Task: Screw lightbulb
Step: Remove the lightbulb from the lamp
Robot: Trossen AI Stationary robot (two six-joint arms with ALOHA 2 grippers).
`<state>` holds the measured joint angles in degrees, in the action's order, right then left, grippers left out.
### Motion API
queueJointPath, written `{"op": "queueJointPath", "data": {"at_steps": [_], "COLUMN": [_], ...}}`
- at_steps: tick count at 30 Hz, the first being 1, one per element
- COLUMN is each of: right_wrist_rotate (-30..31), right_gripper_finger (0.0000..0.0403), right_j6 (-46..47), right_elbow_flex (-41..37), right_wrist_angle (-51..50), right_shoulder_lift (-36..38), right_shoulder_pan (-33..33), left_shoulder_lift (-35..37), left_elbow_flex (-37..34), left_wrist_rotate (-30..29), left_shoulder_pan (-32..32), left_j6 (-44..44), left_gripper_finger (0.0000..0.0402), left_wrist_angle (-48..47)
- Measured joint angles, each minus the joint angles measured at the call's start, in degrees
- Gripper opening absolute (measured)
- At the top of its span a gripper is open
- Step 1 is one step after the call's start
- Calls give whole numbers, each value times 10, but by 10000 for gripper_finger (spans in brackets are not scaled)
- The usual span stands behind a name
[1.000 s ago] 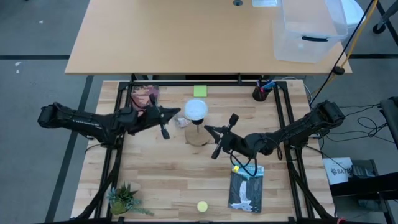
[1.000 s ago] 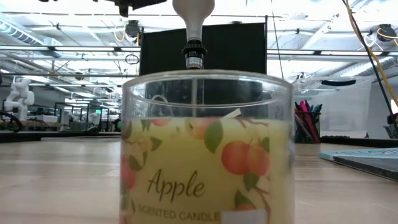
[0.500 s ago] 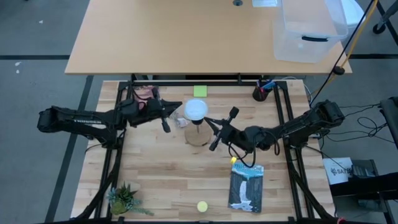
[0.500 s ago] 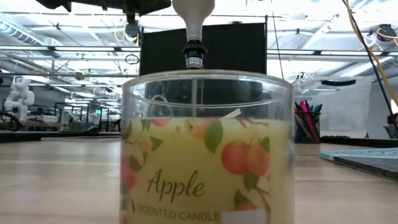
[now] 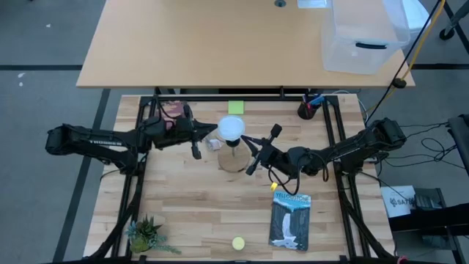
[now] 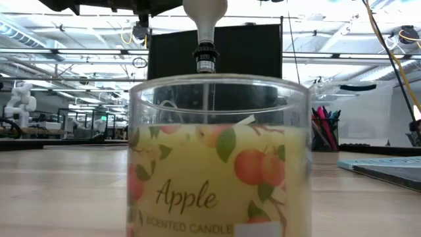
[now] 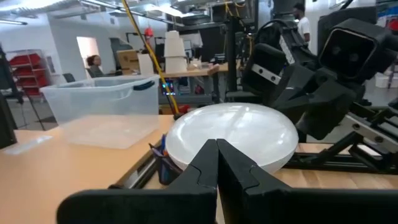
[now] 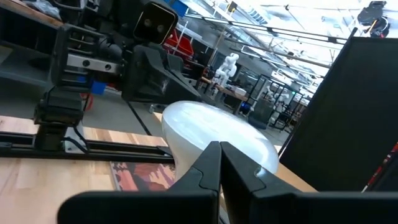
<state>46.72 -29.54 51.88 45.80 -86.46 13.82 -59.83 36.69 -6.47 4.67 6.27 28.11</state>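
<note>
The lightbulb (image 5: 231, 128) stands upright, white dome up, on the round wooden base (image 5: 233, 160) in the middle of the table. In the low view its grey neck and screw base (image 6: 206, 56) show above a candle jar, which hides the socket. My left gripper (image 5: 212, 133) is shut, level, just left of the dome; the dome fills the left wrist view (image 7: 233, 134) beyond the fingertips. My right gripper (image 5: 247, 147) is shut, just right of and slightly nearer than the dome, which also shows in the right wrist view (image 8: 214, 130). My left gripper points level at the dome's left side (image 7: 186, 140) with shut fingers; I cannot tell whether the tips touch it. My right gripper points at the dome's right side (image 8: 186, 134) with shut fingers, slanting from the right and near; I cannot tell whether it touches.
An apple candle jar (image 6: 217, 158) stands close before the low camera. A small crumpled white thing (image 5: 213, 144) lies left of the base. A green note (image 5: 235, 108), a pen cup (image 5: 306, 110), a book (image 5: 291, 220) and a plant (image 5: 146, 235) lie around.
My right gripper has gone toward the table's far edge, closing on the bulb. My left gripper has gone a little toward the far edge, up beside the dome. The bulb has stayed upright on the base.
</note>
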Motion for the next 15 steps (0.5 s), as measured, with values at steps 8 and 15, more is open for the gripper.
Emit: {"op": "queueJointPath", "data": {"at_steps": [8, 15], "right_wrist_rotate": [2, 32], "right_gripper_finger": [0, 0], "right_j6": [0, -29], "right_elbow_flex": [0, 0], "right_wrist_angle": [-12, -13], "right_shoulder_lift": [1, 1], "right_shoulder_pan": [0, 2], "left_shoulder_lift": [-13, -46], "left_elbow_flex": [0, 1], "left_wrist_rotate": [9, 11], "left_shoulder_pan": [-22, -50], "left_j6": [-1, 1], "left_gripper_finger": [0, 0], "left_wrist_angle": [20, 61]}}
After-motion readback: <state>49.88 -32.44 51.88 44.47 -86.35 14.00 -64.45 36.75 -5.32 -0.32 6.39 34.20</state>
